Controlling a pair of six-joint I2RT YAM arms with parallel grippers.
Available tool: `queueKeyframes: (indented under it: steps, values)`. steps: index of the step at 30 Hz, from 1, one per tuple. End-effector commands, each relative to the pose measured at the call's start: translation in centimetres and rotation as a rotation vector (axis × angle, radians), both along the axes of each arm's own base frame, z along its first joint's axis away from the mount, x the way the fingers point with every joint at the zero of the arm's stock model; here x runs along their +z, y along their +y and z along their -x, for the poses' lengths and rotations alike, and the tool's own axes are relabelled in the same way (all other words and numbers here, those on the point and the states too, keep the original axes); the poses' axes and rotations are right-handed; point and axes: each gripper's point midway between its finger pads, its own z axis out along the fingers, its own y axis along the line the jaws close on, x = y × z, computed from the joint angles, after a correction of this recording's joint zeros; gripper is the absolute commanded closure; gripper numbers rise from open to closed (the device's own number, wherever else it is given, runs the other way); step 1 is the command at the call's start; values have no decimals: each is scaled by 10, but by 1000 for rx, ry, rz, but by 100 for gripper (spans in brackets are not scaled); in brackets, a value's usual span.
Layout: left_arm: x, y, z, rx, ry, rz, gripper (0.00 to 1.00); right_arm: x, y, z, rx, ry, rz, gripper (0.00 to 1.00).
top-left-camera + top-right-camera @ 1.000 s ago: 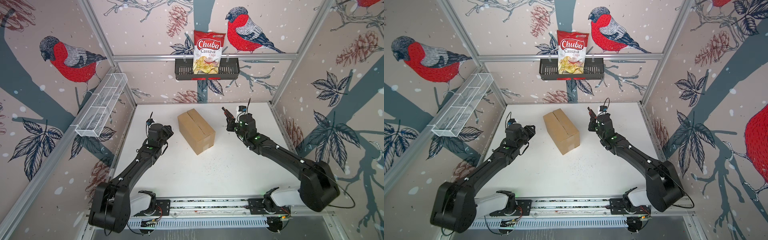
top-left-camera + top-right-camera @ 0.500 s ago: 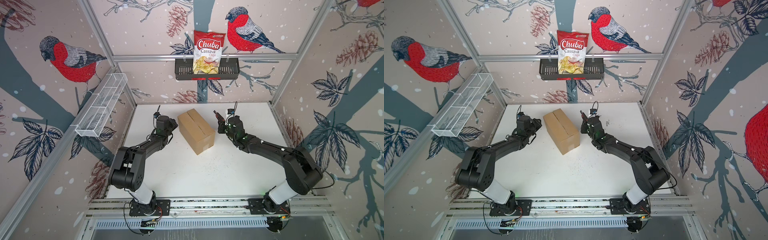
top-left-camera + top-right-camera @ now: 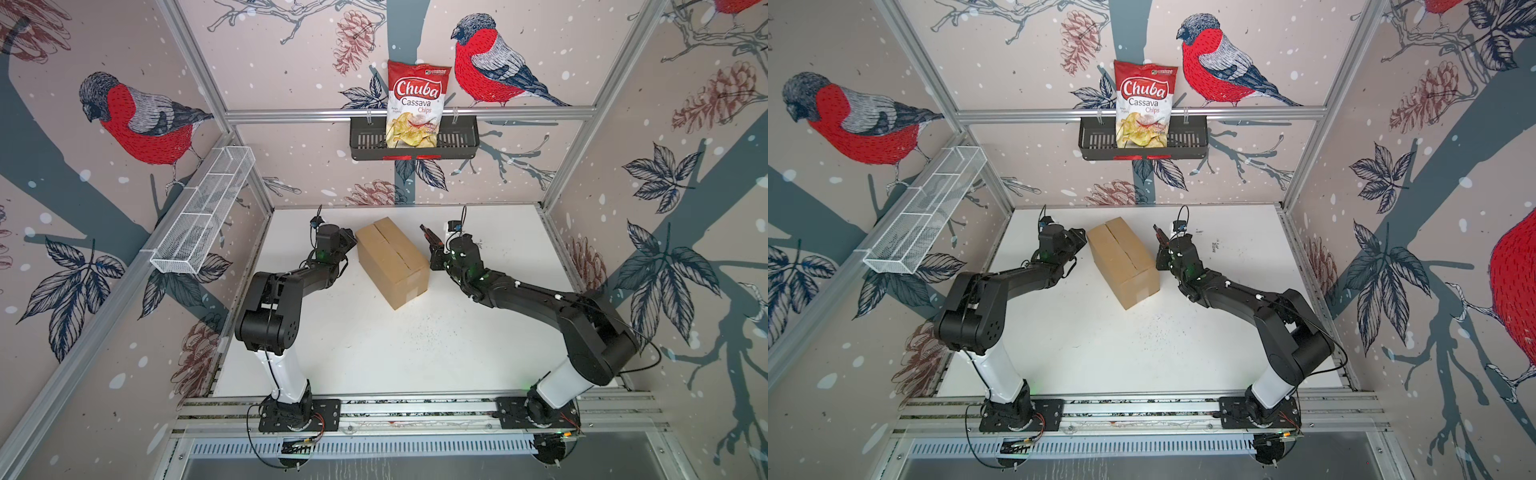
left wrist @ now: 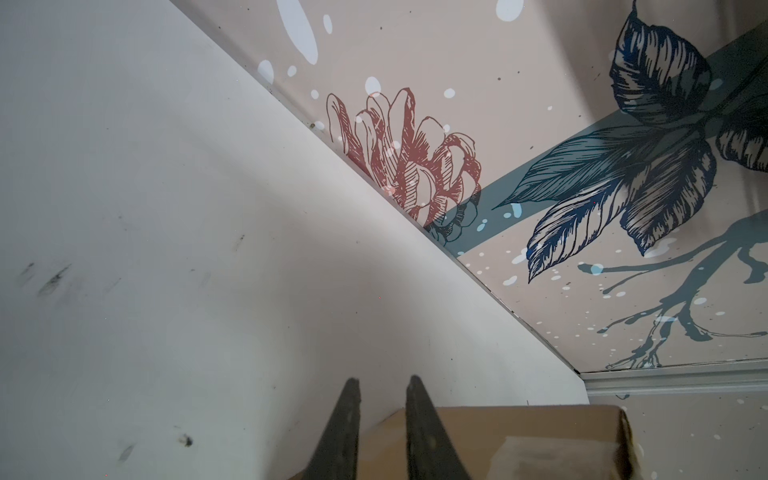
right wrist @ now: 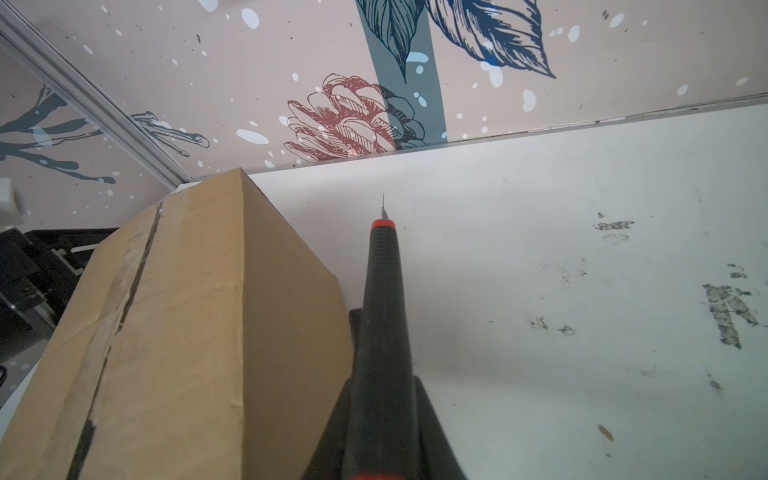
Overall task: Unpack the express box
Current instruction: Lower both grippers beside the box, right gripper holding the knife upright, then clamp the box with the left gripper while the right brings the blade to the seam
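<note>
The express box (image 3: 392,262) (image 3: 1123,259), a brown carton with its top flaps down, lies askew on the white table (image 3: 395,345) in both top views. A dark line runs along its top seam (image 5: 137,270). My left gripper (image 3: 351,241) (image 3: 1081,237) is at the box's far left corner. In the left wrist view my left gripper (image 4: 382,380) is narrowly open, with nothing between its fingers (image 4: 340,432) and the box (image 4: 519,436) just beyond them. My right gripper (image 3: 436,251) (image 5: 382,399) is shut on a black craft knife (image 5: 382,291) with a red collar, beside the box's right side (image 5: 291,311).
A black wall basket (image 3: 361,141) on the back rail holds a red chips bag (image 3: 417,104). On the left wall hangs a white wire basket (image 3: 203,212). The arms' base rail (image 3: 415,409) runs along the table's front edge. Dark scuffs (image 5: 727,307) mark the table to the right.
Both arms have swung in toward the box. The left gripper came up to its far left corner, and the right gripper brought the knife leftward to its right side.
</note>
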Motion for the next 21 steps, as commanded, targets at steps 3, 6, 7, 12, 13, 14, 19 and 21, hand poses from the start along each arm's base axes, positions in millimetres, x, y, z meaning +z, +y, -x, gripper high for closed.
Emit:
queueKeyframes:
  steps: [3, 6, 7, 12, 13, 14, 19, 21]
  values:
    - [11, -13, -9, -44, -71, 43, 78, 4, 9, 7, -2, -18, -8, 100]
    - [6, -22, -8, -63, -66, 46, 78, 5, 12, 14, -5, -19, -1, 100]
    - [12, -26, -11, -69, -80, 48, 78, 6, 13, 17, -8, -18, 3, 100]
    - [17, -43, -7, -101, -96, 61, 78, 9, 8, 30, -35, -12, 0, 100]
    - [22, -46, -6, -104, -108, 68, 79, 9, 7, 32, -38, -8, -4, 100]
    - [15, -47, 2, -107, -91, 72, 79, 10, 5, 35, -47, -5, -5, 100]
    - [12, -41, 28, -96, -54, 85, 77, 16, -17, 43, -148, 17, 16, 100]
    - [19, -35, 39, -93, -38, 75, 74, 26, -26, 44, -183, 20, 39, 100]
